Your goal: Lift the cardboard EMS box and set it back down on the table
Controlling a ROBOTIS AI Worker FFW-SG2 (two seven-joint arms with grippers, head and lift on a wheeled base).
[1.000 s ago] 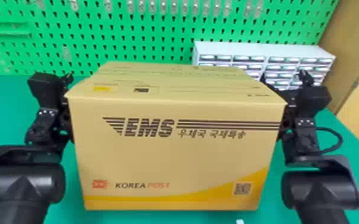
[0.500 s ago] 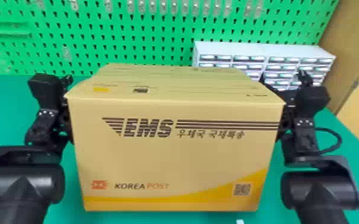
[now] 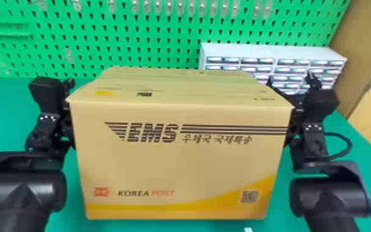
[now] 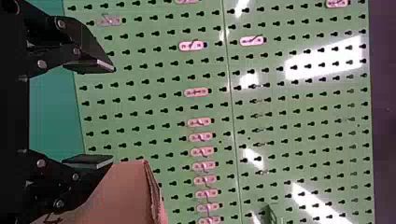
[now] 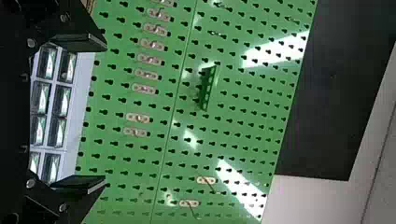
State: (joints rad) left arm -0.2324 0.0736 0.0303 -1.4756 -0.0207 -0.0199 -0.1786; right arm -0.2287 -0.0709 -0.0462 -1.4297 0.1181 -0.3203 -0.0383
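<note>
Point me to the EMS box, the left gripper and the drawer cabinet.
EMS box (image 3: 180, 163): head view, middle of its printed front face.
Left gripper (image 4: 112, 113): left wrist view, midway between its open jaws.
Drawer cabinet (image 3: 274, 64): head view, its front.

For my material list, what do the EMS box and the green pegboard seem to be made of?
EMS box: matte tan cardboard, judging by its folded, printed panels. Pegboard: glossy, perhaps painted metal or plastic; bright reflections leave it open.

Workshop with green pegboard (image 3: 108, 37)
</note>
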